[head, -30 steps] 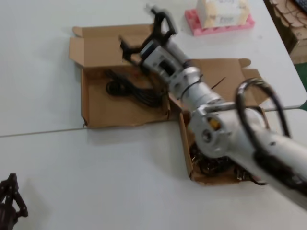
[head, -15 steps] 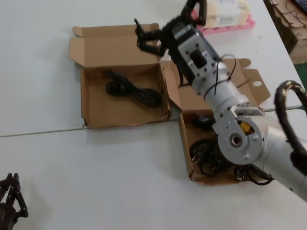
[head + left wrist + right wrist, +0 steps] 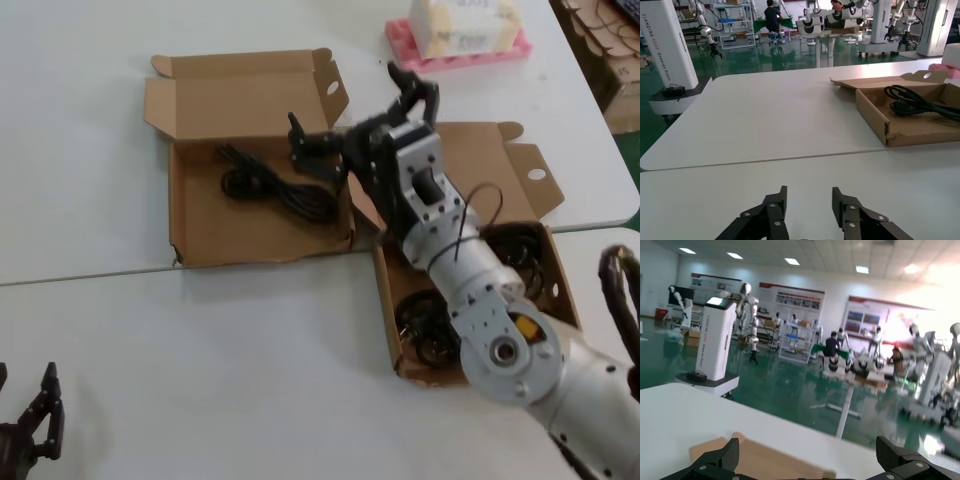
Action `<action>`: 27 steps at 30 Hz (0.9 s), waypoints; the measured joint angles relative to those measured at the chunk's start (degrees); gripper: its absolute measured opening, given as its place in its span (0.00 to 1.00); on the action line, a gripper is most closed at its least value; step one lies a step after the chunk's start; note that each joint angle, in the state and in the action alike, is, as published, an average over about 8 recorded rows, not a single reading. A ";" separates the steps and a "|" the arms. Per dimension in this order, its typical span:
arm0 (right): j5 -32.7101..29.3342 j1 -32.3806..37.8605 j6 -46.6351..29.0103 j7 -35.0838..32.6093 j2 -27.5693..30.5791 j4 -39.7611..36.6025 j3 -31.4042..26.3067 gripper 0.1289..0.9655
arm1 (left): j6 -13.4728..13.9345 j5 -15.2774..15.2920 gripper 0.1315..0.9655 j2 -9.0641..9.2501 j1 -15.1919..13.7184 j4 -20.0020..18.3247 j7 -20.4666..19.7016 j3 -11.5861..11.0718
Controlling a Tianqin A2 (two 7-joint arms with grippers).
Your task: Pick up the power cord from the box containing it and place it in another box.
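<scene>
Your right gripper [image 3: 365, 125] hangs wide open, empty, at 1 to 2 o'clock of the cord [image 3: 272, 185]; left gripper [image 3: 808, 200] parked, jaws apart.

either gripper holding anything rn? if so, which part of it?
Nothing held. The right gripper is open and empty above the boxes' adjoining edges; the power cord lies loose in its box. The left gripper is open, parked low over the table.
</scene>
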 joint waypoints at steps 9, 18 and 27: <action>2.19 -8.35 -3.31 0.00 -0.52 4.23 7.86 1.00 | 0.00 0.00 0.35 0.00 0.00 0.00 0.00 0.00; 4.36 -16.67 -6.61 0.00 -1.05 8.42 15.67 1.00 | 0.00 0.00 0.62 0.00 0.00 0.00 0.00 0.00; 6.55 -25.06 -9.95 0.00 -1.57 12.67 23.57 1.00 | 0.00 0.00 0.82 0.00 0.00 0.00 0.00 0.00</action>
